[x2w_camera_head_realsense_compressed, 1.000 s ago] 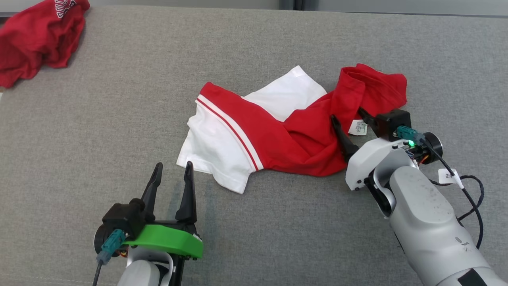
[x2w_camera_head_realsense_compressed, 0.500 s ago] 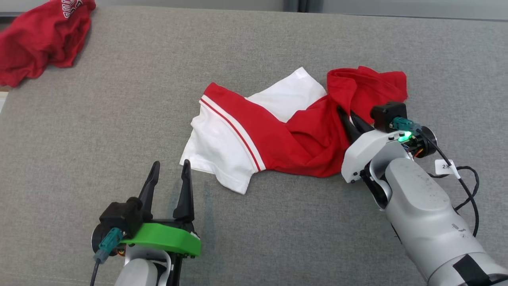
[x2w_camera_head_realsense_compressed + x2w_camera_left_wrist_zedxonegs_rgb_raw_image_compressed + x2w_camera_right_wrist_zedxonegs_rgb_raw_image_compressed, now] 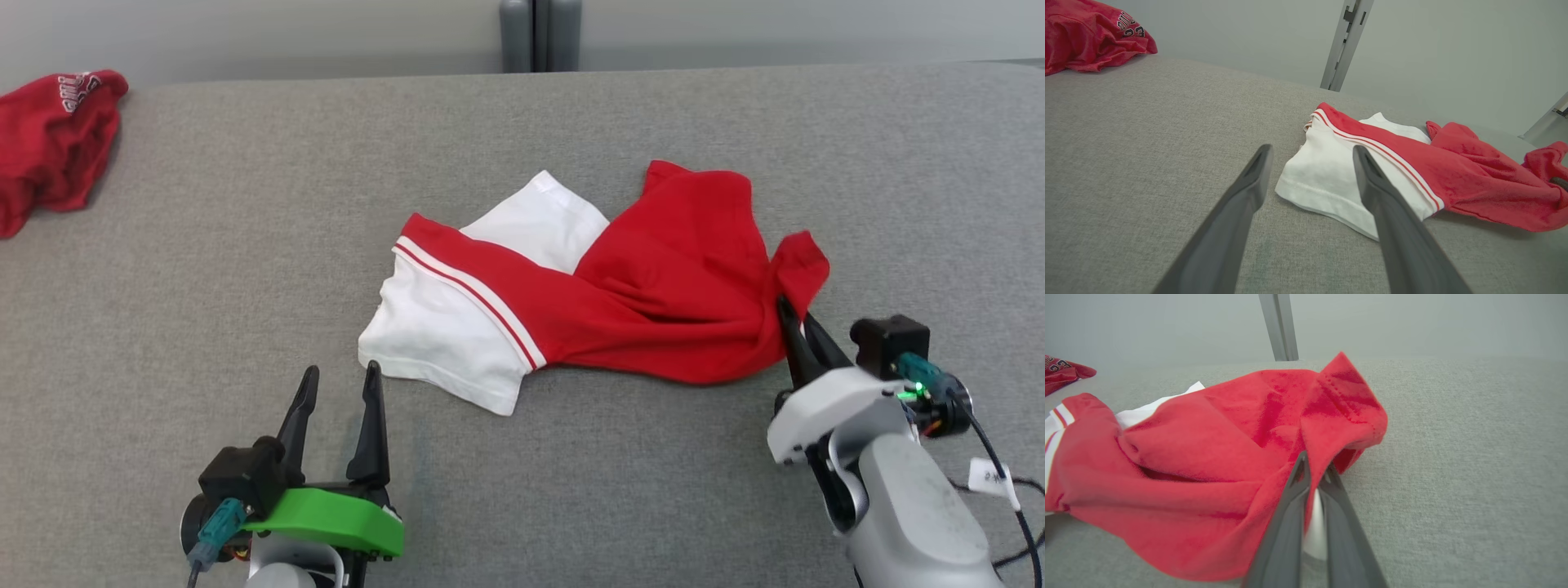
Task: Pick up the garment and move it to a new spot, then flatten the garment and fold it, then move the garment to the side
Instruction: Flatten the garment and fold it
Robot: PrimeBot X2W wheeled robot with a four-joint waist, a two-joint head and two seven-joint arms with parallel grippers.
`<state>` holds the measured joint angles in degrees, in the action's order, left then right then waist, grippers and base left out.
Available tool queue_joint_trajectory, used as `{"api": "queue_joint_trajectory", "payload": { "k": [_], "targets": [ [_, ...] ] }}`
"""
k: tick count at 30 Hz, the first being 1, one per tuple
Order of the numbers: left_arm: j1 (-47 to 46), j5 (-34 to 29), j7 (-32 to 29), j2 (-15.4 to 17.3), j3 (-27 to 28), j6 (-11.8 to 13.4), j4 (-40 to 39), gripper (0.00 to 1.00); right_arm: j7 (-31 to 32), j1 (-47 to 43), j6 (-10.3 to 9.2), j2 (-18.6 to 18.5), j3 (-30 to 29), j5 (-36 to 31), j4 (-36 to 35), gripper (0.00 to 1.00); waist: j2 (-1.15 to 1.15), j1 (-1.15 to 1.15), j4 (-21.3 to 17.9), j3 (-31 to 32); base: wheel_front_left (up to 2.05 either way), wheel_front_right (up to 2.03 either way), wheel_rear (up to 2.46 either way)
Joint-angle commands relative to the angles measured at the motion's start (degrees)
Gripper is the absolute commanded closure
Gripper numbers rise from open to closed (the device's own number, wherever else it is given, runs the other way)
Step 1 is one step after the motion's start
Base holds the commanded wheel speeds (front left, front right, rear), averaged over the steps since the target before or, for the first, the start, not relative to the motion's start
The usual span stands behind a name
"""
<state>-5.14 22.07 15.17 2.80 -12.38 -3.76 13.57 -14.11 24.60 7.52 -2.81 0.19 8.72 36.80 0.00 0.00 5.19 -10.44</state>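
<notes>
Crumpled red-and-white cotton garment (image 3: 653,302) lies mid grey fabric table (image 3: 245,245). R gripper (image 3: 793,327) pinches its right red edge, prob. to lift it. L gripper (image 3: 341,384), 2 fingers spread, hovers near the white corner, ready to grab.

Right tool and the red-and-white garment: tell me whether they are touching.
Touching. The right wrist view shows the right tool shut on a red fold of the garment, with cloth pinched between its jaws.
</notes>
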Motion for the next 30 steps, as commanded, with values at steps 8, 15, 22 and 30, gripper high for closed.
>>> {"api": "queue_joint_trajectory", "payload": {
  "k": [8,15,22,30],
  "targets": [
    [1.5,-0.6,0.0,0.2,1.4,-0.3,0.0,0.0,6.0,-14.5,-0.07,-0.2,0.3,3.8,-10.6,1.0,0.0,0.0,-4.1,3.1,0.0,0.0,0.0],
    [2.1,-0.9,0.0,0.2,2.4,-0.6,0.1,0.0,9.1,-19.5,-0.06,-0.2,0.0,2.4,-17.2,0.0,0.0,0.0,-5.1,3.4,0.0,0.0,0.0],
    [2.4,-0.2,0.0,0.2,2.6,-0.5,0.0,0.0,13.0,-21.1,-0.06,-0.2,-3.0,-1.4,-29.1,0.0,0.0,0.0,-5.8,4.5,0.0,0.0,0.0],
    [1.0,0.2,0.0,0.2,1.7,-0.4,-0.9,0.0,21.8,-15.5,-0.06,-0.4,-4.0,-8.0,-39.8,0.0,0.0,0.0,-4.5,3.5,0.0,0.0,0.0]
  ]
}}
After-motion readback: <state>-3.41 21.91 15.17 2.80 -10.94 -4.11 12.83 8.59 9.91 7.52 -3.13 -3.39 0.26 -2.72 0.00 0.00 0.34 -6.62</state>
